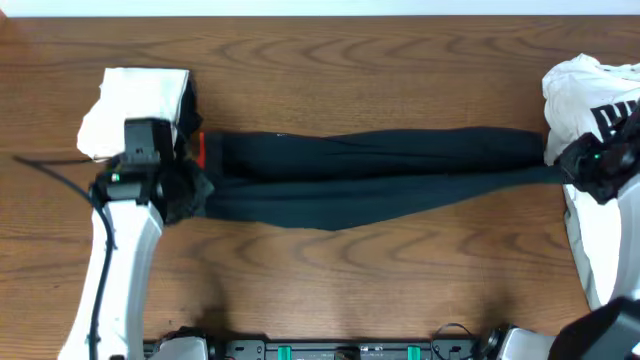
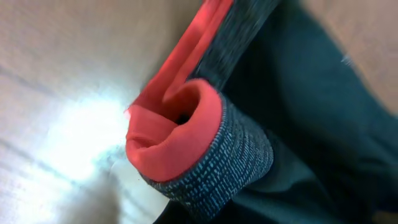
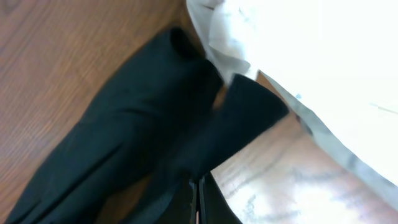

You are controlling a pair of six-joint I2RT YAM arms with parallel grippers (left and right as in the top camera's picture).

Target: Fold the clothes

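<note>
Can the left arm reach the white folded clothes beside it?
Probably yes. The white folded clothes lie right next to the left gripper with nothing between, though it seems busy at the waistband of the dark pants.

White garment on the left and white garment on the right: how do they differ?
The left white garment is plain; the right white garment bears black print. The left one is a compact pile; the right one sprawls loosely. Both are white, and each lies at one end of the dark trousers.
</note>
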